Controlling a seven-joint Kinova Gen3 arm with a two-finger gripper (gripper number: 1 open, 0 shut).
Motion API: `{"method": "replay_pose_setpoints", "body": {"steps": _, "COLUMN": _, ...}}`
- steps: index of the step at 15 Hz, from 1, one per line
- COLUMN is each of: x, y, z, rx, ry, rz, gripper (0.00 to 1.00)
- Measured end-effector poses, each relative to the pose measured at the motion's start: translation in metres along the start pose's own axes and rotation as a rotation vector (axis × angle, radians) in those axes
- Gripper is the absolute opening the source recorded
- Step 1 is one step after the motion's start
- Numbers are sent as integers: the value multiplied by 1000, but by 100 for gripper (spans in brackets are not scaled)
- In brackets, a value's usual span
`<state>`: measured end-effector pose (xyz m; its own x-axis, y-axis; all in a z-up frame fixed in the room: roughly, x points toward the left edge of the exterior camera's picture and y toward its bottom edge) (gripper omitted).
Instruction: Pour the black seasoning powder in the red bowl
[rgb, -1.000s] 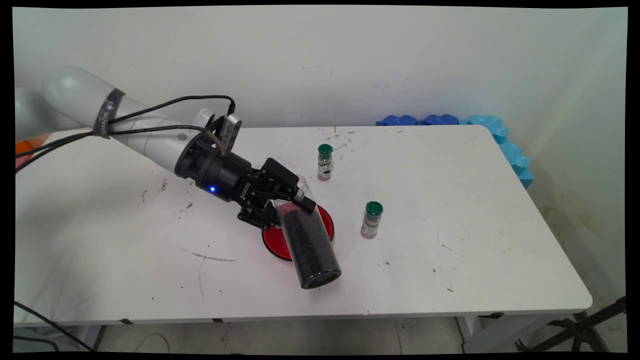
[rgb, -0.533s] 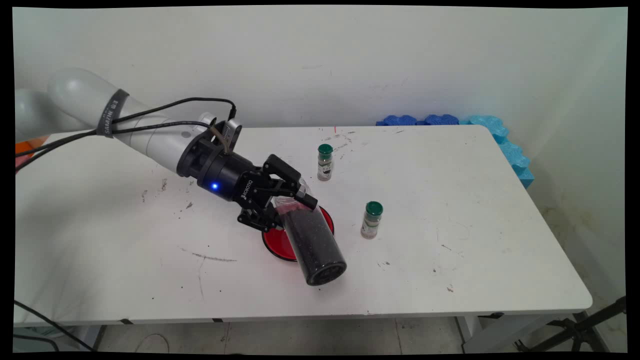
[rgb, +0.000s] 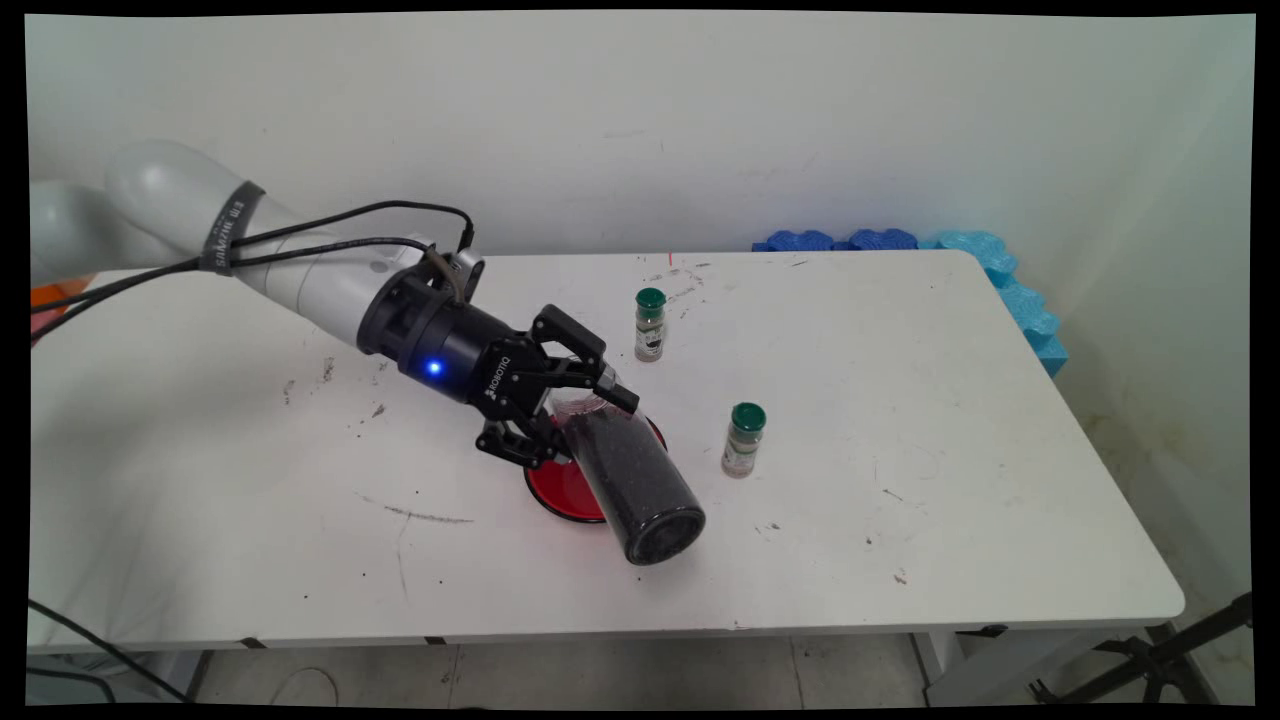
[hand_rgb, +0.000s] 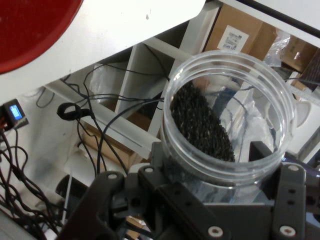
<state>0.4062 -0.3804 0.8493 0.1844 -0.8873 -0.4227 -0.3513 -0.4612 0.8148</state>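
White tabletop (rgb: 900, 420), scuffed with dark marks, ran back to a pale wall, with blue foam pieces (rgb: 960, 262) wedged at its far right corner. From the main view the gripper (rgb: 580, 415) came in from the left and was clamped on the upper end of a clear jar (rgb: 630, 480) packed with dark granules; the jar was tilted, its base swung toward the camera and lifted clear of the table, its mouth end up between the jaws. Directly under and behind it lay a red plate (rgb: 560, 485), partly covered by the jar and the gripper's linkage. Two small green-capped spice bottles stood upright to the right: the far bottle (rgb: 650, 325) near the back of the table, the near bottle (rgb: 744, 440) just right of the plate, both well apart from the jar. The hand view gave what the main view could not: the jar's open mouth (hand_rgb: 227, 117) seen end on, no lid on it, with the granules (hand_rgb: 200, 122) banked to one side inside. It also showed one arc of the red plate (hand_rgb: 35, 25) at its upper left and a strip of table edge, beyond which were cables, boxes and shelving under the table. The gripper's fingers showed across the bottom there, and the bottles did not appear in that view.
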Motion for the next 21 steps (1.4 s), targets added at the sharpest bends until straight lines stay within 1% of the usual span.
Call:
{"method": "replay_pose_setpoints", "body": {"steps": 3, "x": 1, "y": -1, "z": 1, "rx": -8, "ry": -6, "rz": -49, "gripper": 0}}
{"method": "replay_pose_setpoints", "body": {"steps": 9, "x": 3, "y": -3, "z": 2, "rx": -38, "ry": -17, "rz": -155, "gripper": 0}}
{"method": "replay_pose_setpoints", "body": {"steps": 14, "x": 6, "y": -2, "z": 4, "rx": -66, "ry": -23, "rz": -227, "gripper": 0}}
{"method": "replay_pose_setpoints", "body": {"steps": 17, "x": 8, "y": -1, "z": 5, "rx": -87, "ry": -25, "rz": -264, "gripper": 0}}
{"method": "replay_pose_setpoints", "body": {"steps": 21, "x": 9, "y": -1, "z": 4, "rx": -104, "ry": -30, "rz": -292, "gripper": 0}}
